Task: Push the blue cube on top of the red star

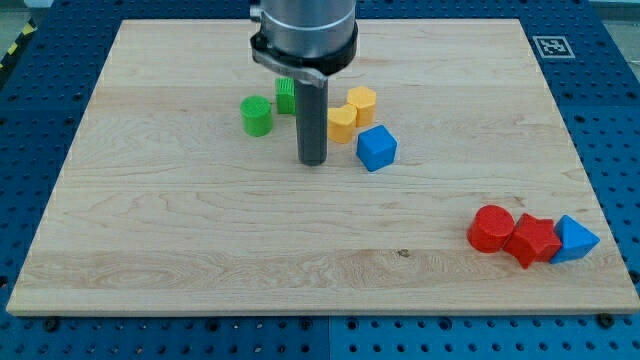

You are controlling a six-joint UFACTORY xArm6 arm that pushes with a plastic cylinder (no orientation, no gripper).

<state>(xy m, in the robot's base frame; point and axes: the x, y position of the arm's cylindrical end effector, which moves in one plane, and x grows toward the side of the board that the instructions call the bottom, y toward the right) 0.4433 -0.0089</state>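
The blue cube (377,148) sits on the wooden board (200,250) just right of centre, a little above the view's middle. My tip (314,161) rests on the board about a block's width to the cube's left, apart from it. The red star (533,240) lies at the view's lower right, wedged between a red cylinder (491,228) on its left and a blue triangular block (574,239) on its right.
A yellow heart-shaped block (343,123) and a yellow cylinder (362,103) sit just above and left of the blue cube. A green cylinder (257,115) stands left of my rod; a second green block (286,96) is partly hidden behind the rod.
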